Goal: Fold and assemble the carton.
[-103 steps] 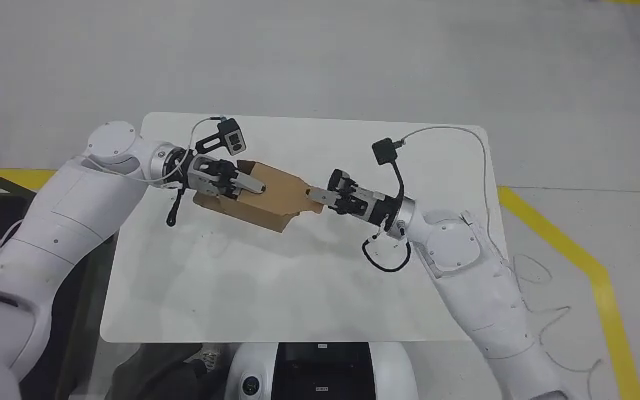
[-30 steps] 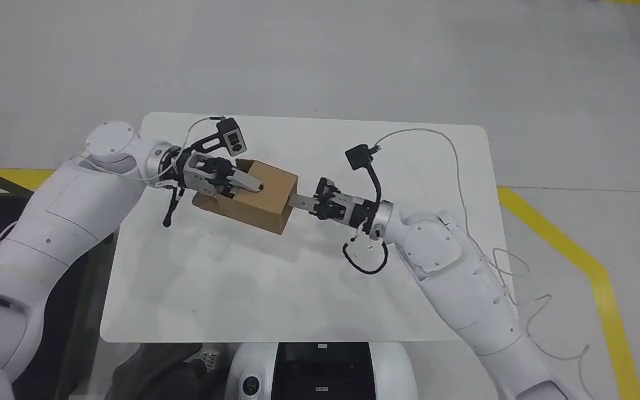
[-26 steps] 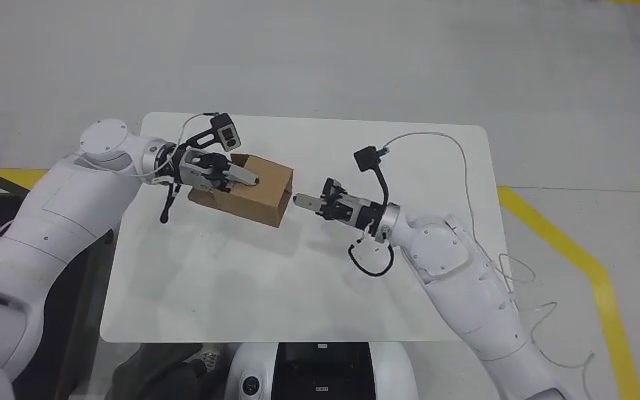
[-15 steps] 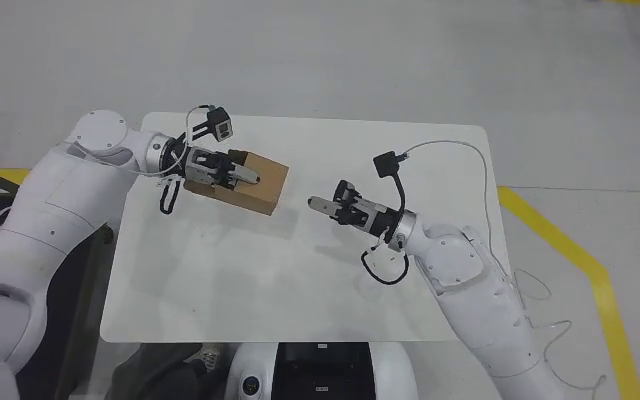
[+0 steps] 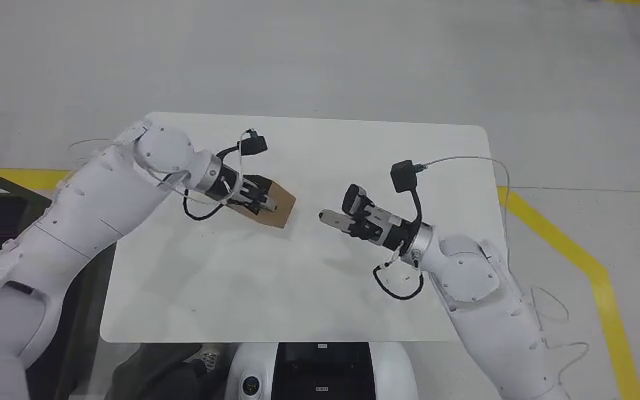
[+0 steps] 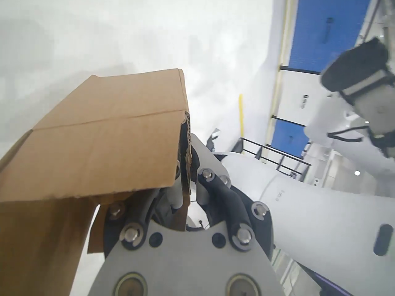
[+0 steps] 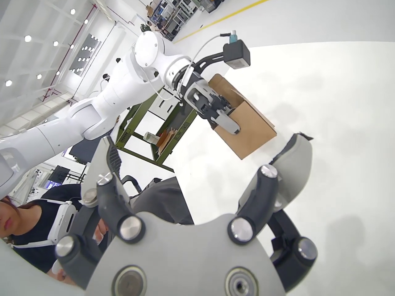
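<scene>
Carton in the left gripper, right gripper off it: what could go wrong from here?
1. The left gripper pinches the carton by one wall at its open end; the cardboard may bend or slip from the fingers.
2. The right gripper is open and apart from the carton, so nothing steadies the far end, and it may swing or twist.

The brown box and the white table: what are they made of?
The carton looks like brown corrugated cardboard, matte; its cut edge shows wavy fluting. The table top is smooth and white, perhaps laminate or plastic.
</scene>
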